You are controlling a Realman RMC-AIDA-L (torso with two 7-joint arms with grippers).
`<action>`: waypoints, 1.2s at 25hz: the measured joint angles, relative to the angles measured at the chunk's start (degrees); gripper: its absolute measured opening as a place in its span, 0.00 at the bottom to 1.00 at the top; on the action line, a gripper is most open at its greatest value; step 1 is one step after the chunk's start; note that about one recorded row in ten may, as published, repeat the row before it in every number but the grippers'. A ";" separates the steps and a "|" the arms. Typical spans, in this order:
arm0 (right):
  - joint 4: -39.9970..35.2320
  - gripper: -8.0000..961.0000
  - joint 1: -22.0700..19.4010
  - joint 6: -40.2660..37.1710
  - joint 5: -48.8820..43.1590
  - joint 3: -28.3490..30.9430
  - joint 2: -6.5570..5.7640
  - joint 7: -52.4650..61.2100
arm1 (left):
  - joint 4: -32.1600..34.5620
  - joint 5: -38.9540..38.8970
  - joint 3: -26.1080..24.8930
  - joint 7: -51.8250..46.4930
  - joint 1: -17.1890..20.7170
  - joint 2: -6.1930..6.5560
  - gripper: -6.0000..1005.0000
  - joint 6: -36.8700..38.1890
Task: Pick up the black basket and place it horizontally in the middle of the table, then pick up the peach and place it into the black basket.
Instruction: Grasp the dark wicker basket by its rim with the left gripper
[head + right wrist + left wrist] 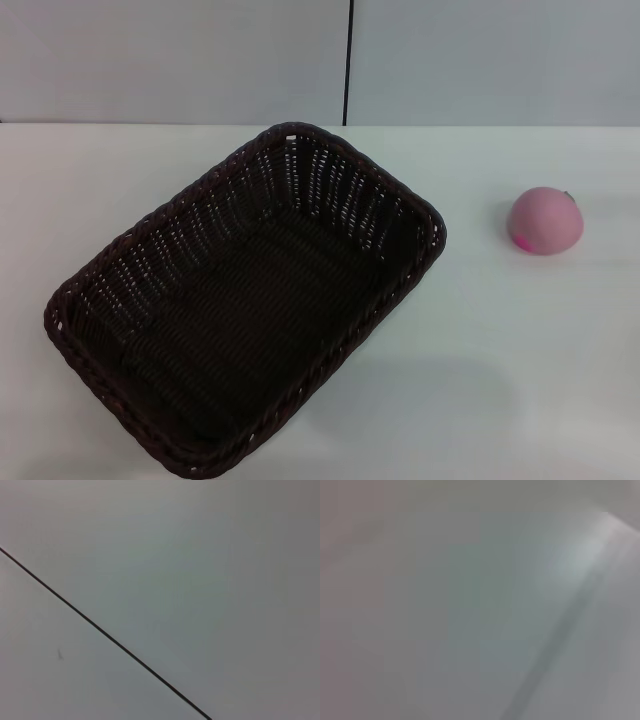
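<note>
The black basket (pixel 240 300) lies on the white table (pixel 500 380) in the head view, left of centre, its long side running diagonally from near left to far middle. It is empty. The peach (pixel 544 221) sits on the table to the basket's right, apart from it, with a magenta patch on its near left side. Neither gripper shows in any view. The left wrist view shows only a blurred grey surface. The right wrist view shows a plain pale surface crossed by a thin dark line (pixel 105 635).
A grey wall (pixel 180 60) with a dark vertical seam (pixel 350 60) stands behind the table's far edge. Bare tabletop lies in front of the peach and right of the basket.
</note>
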 joint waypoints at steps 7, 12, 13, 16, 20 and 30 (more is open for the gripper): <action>-0.01 0.65 0.06 -0.01 -0.11 0.00 0.00 0.00 | 12.76 1.14 20.25 -12.00 -1.50 5.91 0.56 -3.02; 0.00 0.65 0.06 -0.01 -0.44 -0.01 0.00 0.00 | 16.16 7.45 29.66 -18.87 -4.36 12.60 0.60 -3.90; -0.01 0.65 0.09 -0.01 -0.56 -0.01 0.00 0.00 | 16.82 9.36 29.98 -20.17 -5.06 13.30 0.61 -3.88; 0.00 0.65 0.04 -0.01 -0.63 -0.01 -0.04 0.00 | 23.02 14.87 29.86 -24.78 -5.84 13.70 0.63 -4.44; 0.00 0.65 -0.25 -0.01 -0.67 -0.01 -0.07 0.00 | 35.45 24.62 30.08 -31.77 -6.79 12.44 0.66 -4.69; 0.56 0.65 -0.26 0.59 -0.71 -0.30 -0.07 -0.01 | 47.60 41.65 30.44 -40.08 -12.22 9.43 0.77 -4.56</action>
